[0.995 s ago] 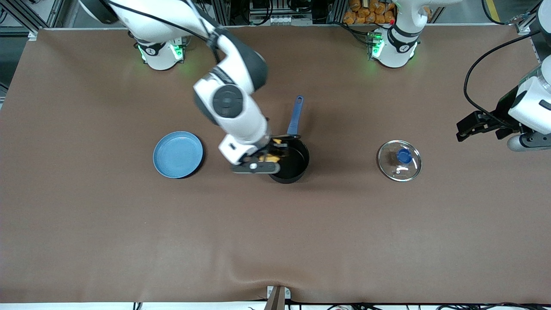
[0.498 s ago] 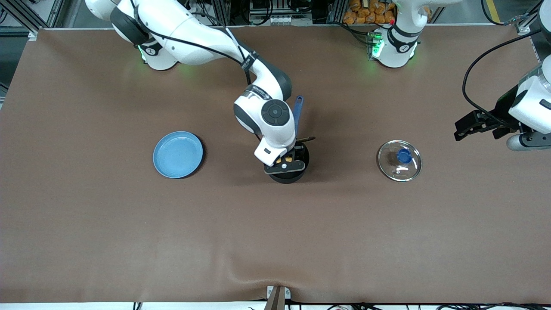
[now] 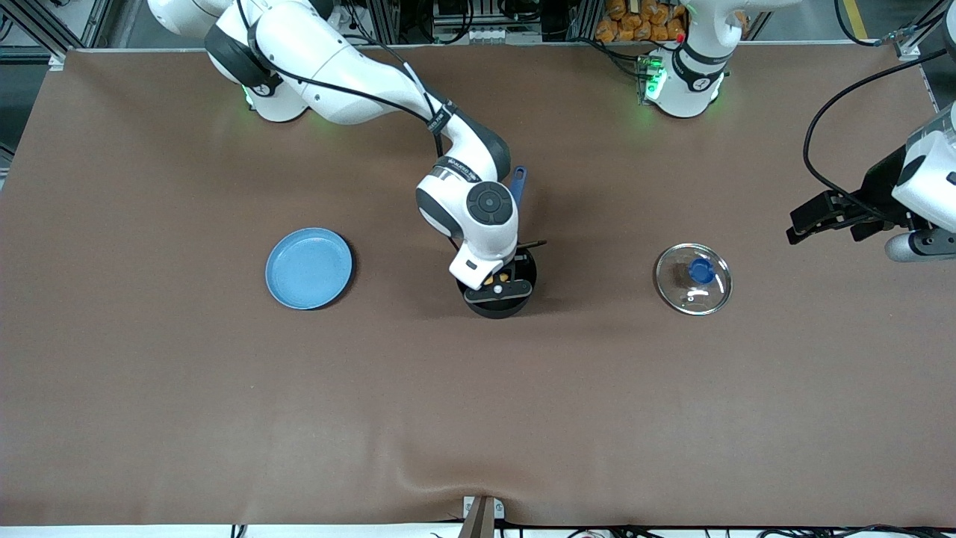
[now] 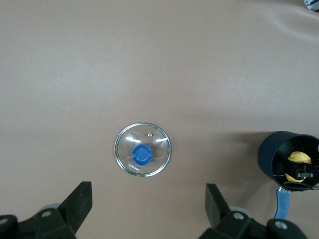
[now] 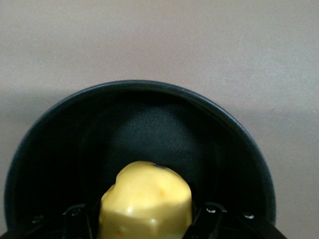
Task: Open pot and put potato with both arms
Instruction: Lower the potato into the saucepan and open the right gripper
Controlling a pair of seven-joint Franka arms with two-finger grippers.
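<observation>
The black pot (image 3: 515, 297) with its blue handle (image 3: 517, 181) stands open mid-table. My right gripper (image 3: 502, 282) is inside the pot's mouth, shut on the yellow potato (image 3: 503, 277). In the right wrist view the potato (image 5: 146, 201) sits between the fingers, low inside the pot (image 5: 45, 149). The pot (image 4: 271, 152), with the potato (image 4: 298, 159) in it, also shows in the left wrist view. My left gripper (image 3: 798, 226) is open and empty, in the air over the left arm's end of the table, beside the glass lid (image 3: 693, 279). The left wrist view shows the lid (image 4: 142, 149) between its fingers (image 4: 79, 196), farther off.
A light-blue plate (image 3: 308, 267) lies empty toward the right arm's end of the table. The glass lid with its blue knob (image 3: 700, 270) lies flat on the brown mat. A black cable (image 3: 829, 112) loops by the left arm.
My right gripper moved with the potato from the pot's rim to over its middle and lowered into it. The left arm barely shifted.
</observation>
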